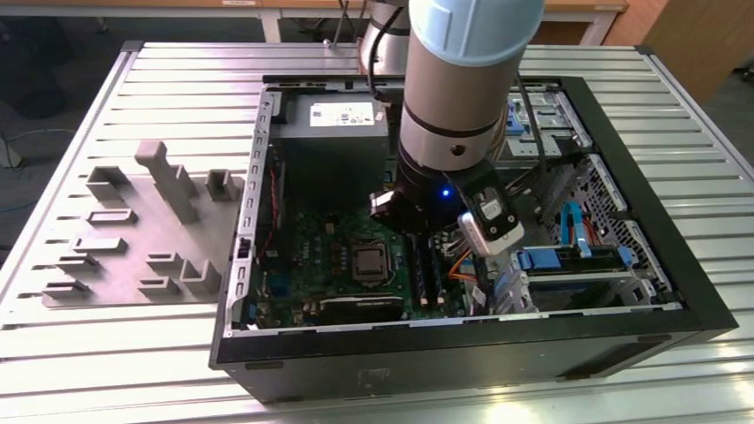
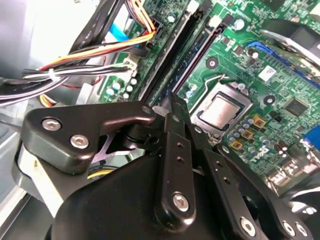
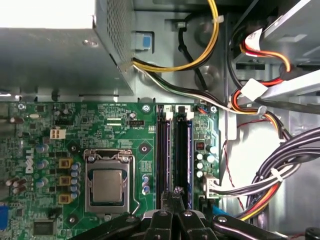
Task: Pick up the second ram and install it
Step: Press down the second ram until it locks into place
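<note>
Two long black memory slots [image 2: 169, 55] run side by side beside the processor socket [image 3: 107, 186] on the green motherboard [image 1: 309, 238]. Along one slot a thin blue-green edge shows, which I take for the second ram [image 3: 184, 150], lying down in the slot. My gripper [image 3: 176, 192] hangs just over the near end of these slots, fingers pressed together with nothing visible between them. In the second wrist view the gripper [image 2: 173, 100] tips point at the slot with the blue edge. I cannot tell whether they touch it. In the exterior view the gripper [image 1: 426, 237] is low inside the open computer case [image 1: 659, 256].
Bundled cables [image 3: 270, 180] crowd the side of the slots away from the socket. The power supply box [image 1: 335, 119] sits at the case's far end, and drive bays [image 1: 577, 265] stand on the exterior view's right. A grey moulded tray [image 1: 130, 238] lies on the slatted table on the exterior view's left.
</note>
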Controlling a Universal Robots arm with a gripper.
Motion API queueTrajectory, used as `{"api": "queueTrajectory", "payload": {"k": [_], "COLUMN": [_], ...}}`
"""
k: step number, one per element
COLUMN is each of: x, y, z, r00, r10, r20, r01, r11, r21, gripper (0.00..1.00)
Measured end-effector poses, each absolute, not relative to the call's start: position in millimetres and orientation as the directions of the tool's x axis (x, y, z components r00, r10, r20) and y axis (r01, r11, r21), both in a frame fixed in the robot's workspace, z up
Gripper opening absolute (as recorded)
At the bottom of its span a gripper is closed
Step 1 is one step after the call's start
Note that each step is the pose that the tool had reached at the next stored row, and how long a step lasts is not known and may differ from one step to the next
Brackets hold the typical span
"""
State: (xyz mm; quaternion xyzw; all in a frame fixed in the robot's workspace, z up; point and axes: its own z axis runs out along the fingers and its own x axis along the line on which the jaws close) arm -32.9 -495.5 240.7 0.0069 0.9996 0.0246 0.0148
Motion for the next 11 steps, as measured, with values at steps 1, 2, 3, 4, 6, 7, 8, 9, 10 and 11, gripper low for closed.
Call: {"api": "queueTrajectory", "payload": {"k": [1,2,3,4,6,7,8,9,10,11], "x": [-32.9,-32.9,-32.9,-32.9,-32.9,-32.9,-32.9,-32.9,-32.9,-32.9], "y": [-495.5,-495.4,-495.4,-495.4,-495.4,-495.4,-495.4,-495.4,-495.4,-495.4], "z": [242.7,244.4,246.1,247.4,247.7,247.6,247.9,248.0,248.0,248.1], "r00": [-0.999,-0.999,-0.999,-0.999,-0.999,-0.999,-0.999,-0.999,-0.999,-0.999], "r10": [0.014,0.014,0.015,0.015,0.015,0.015,0.015,0.015,0.015,0.015], "r20": [-0.029,-0.029,-0.029,-0.029,-0.029,-0.029,-0.029,-0.029,-0.029,-0.029], "r01": [0.013,0.013,0.013,0.013,0.013,0.013,0.013,0.013,0.013,0.013], "r11": [0.999,0.999,0.999,0.999,0.999,0.999,0.999,0.999,0.999,0.999], "r21": [0.049,0.049,0.049,0.049,0.050,0.050,0.049,0.049,0.049,0.049], "gripper": [0.11,0.11,0.11,0.11,0.11,0.11,0.11,0.11,0.11,0.11]}}
